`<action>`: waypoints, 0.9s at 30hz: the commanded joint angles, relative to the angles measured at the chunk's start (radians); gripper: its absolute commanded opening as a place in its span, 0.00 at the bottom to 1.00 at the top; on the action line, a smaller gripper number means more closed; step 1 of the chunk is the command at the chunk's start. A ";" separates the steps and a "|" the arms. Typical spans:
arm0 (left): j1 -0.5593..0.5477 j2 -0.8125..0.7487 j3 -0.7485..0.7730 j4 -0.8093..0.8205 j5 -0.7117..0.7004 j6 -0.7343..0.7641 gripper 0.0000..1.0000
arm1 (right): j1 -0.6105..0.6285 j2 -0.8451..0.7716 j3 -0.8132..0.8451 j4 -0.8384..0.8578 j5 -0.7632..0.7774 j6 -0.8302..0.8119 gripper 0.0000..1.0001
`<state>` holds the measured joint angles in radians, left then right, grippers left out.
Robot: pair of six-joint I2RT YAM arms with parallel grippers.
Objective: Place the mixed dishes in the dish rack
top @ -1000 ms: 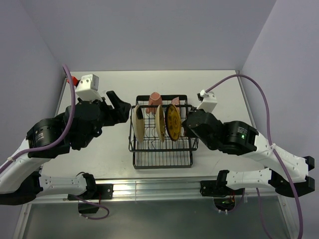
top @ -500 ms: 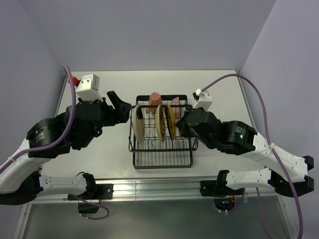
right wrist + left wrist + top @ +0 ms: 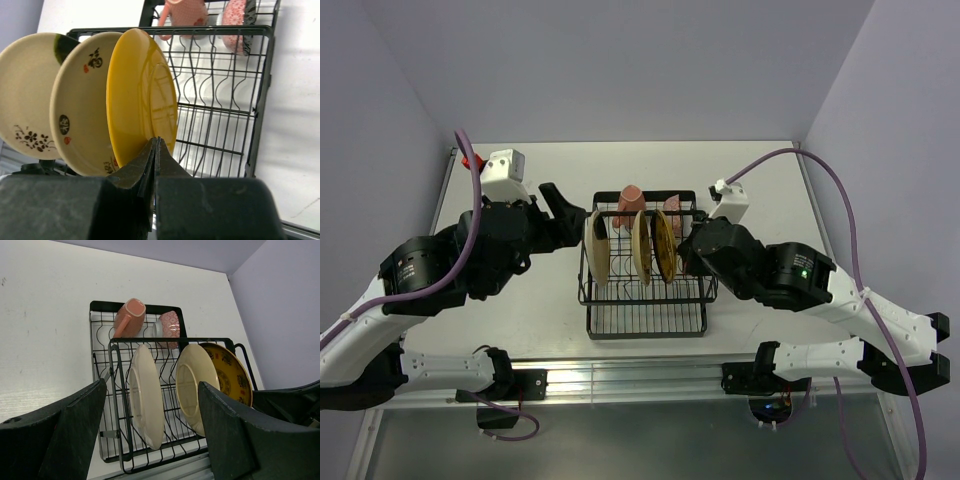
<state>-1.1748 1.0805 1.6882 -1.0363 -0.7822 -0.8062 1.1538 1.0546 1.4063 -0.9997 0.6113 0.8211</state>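
The right gripper (image 3: 154,141) was pinched shut on nothing, its tips at the lower rim of the yellow patterned plate (image 3: 142,95), upright in the dish rack (image 3: 265,100) (glossy plain side facing it). The left gripper (image 3: 150,395) gaped wide, empty.

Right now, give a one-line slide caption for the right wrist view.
Shut right gripper at the lower edge of the yellow plate, beside two cream plates in the dish rack.

Left side: left arm bent at the elbow, wrist aimed toward 2 o'clock. The left gripper (image 3: 563,205) had its fingers (image 3: 75,435) spread wide. Right side: right arm folded in from 4 o'clock, wrist aimed toward 10 o'clock. The right gripper (image 3: 155,150) had its fingers pressed fully together.
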 commanded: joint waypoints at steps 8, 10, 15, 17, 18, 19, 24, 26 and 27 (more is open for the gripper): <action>-0.005 -0.010 0.007 0.018 0.009 -0.001 0.79 | -0.003 -0.041 0.022 -0.048 0.077 0.026 0.01; -0.005 -0.010 0.004 0.018 0.008 -0.001 0.79 | -0.005 -0.042 0.031 -0.060 0.091 0.018 0.13; -0.005 -0.014 -0.008 0.027 0.011 -0.001 0.79 | -0.005 -0.056 0.048 -0.053 0.093 -0.025 0.38; -0.005 -0.013 -0.010 0.028 0.011 0.001 0.79 | -0.005 -0.047 0.056 -0.051 0.091 -0.033 0.47; -0.005 -0.011 -0.010 0.028 0.011 0.001 0.79 | -0.003 -0.042 0.060 -0.050 0.087 -0.042 0.51; -0.005 -0.013 -0.012 0.028 0.011 0.002 0.79 | -0.005 -0.038 0.063 -0.050 0.087 -0.042 0.54; -0.005 -0.021 -0.013 0.028 0.008 0.001 0.79 | -0.005 -0.013 0.094 -0.043 0.097 -0.053 0.57; -0.005 -0.024 -0.015 0.027 0.006 0.001 0.79 | -0.005 0.007 0.111 -0.051 0.105 -0.054 0.57; -0.005 -0.028 -0.016 0.027 0.005 0.002 0.79 | -0.005 0.015 0.118 -0.050 0.107 -0.059 0.57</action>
<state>-1.1748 1.0740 1.6752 -1.0355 -0.7811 -0.8062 1.1538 1.0485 1.4708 -1.0561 0.6743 0.7822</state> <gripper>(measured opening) 0.794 0.570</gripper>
